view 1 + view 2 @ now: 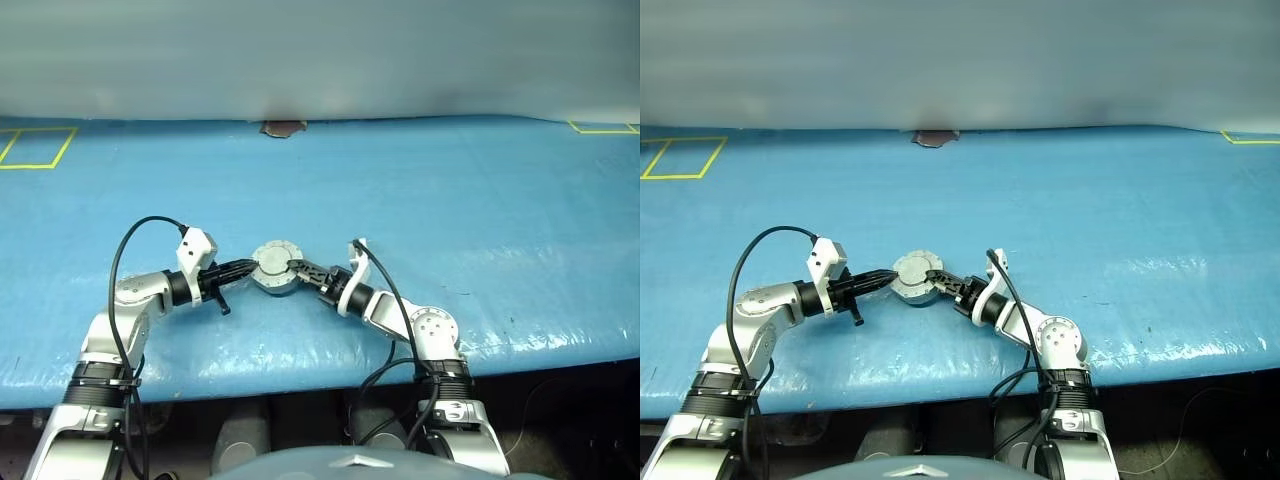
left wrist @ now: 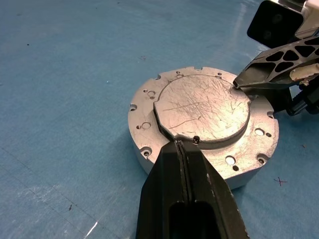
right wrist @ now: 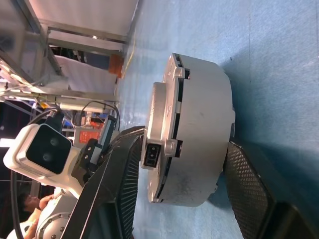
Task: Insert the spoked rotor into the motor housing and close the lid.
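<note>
The motor housing (image 1: 275, 270), a thick round grey metal body, lies on the blue table in front of me. The lid (image 2: 204, 107), a plain scratched light-grey disc, sits in the housing's top. The spoked rotor is hidden. My left gripper (image 1: 250, 267) comes in from the left, shut, its tips (image 2: 179, 144) touching the lid's near edge. From the right, my right gripper (image 1: 297, 268) is closing on the housing (image 3: 199, 124), with one finger (image 2: 269, 69) on the top at the lid's rim and the other finger (image 3: 244, 179) against the underside.
The blue table (image 1: 450, 200) stretches wide around the housing, and its front edge runs just below my arms. Yellow tape squares mark the far left (image 1: 35, 148) and far right (image 1: 605, 127) corners. A small brown object (image 1: 283, 128) sits at the far edge.
</note>
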### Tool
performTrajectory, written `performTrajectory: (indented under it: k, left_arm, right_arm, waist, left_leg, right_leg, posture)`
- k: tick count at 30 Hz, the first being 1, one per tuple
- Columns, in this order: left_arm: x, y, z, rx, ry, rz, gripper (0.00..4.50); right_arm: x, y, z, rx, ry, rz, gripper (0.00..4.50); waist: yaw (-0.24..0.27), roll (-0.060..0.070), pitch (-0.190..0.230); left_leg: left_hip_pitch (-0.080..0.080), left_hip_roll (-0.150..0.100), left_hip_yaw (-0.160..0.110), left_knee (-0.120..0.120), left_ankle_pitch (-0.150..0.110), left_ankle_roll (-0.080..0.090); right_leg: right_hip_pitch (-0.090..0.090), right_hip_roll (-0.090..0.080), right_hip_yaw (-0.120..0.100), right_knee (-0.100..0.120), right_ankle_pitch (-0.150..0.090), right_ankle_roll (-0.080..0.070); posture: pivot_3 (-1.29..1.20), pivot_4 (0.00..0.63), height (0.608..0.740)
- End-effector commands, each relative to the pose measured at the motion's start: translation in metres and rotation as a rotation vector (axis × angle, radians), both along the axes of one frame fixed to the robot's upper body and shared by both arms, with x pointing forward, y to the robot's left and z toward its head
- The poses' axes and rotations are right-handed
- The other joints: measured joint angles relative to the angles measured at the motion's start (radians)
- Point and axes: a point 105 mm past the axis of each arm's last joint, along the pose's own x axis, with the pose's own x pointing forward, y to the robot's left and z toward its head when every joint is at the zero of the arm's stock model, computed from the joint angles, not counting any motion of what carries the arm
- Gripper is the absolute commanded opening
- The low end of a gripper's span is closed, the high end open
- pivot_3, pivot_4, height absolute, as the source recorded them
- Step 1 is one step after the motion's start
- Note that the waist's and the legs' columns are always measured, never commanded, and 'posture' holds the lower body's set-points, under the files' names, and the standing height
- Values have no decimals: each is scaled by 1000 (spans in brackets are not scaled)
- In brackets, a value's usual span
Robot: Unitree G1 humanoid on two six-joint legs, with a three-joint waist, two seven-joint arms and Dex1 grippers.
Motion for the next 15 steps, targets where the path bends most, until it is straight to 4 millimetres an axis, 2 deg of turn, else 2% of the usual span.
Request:
performTrajectory:
  k: [1, 2, 5, 8, 15]
  left_arm:
    - [-4, -4, -8, 17, 31, -12, 0]
    - [-4, -4, -8, 16, 31, -13, 0]
    - [-4, -4, -8, 19, 30, -14, 0]
    - [-4, -4, -8, 19, 29, -14, 0]
    - [-3, -5, -8, 17, 25, -11, 0]
  right_arm:
    - [-5, 23, 16, 165, 13, -16, 2557]
    - [-4, 23, 16, 170, 17, -23, 2557]
    - [-3, 22, 14, 162, 27, -33, 2007]
    - [-3, 23, 9, 128, 43, -34, 1173]
    - [-7, 25, 4, 85, 44, -3, 1166]
  waist:
    - [0, 0, 0]
    - [0, 0, 0]
    - [0, 0, 0]
    - [1, 0, 0]
    - [0, 0, 0]
  left_leg:
    - [0, 0, 0, 0, 0, 0]
    - [0, 0, 0, 0, 0, 0]
    - [0, 0, 0, 0, 0, 0]
    - [0, 0, 0, 0, 0, 0]
    - [0, 0, 0, 0, 0, 0]
  right_leg:
    - [0, 0, 0, 0, 0, 0]
    - [0, 0, 0, 0, 0, 0]
    - [0, 0, 0, 0, 0, 0]
    - [0, 0, 0, 0, 0, 0]
    - [0, 0, 0, 0, 0, 0]
  posture:
    - [0, 150, 740]
    - [0, 150, 740]
    - [0, 150, 740]
    - [0, 150, 740]
    - [0, 150, 740]
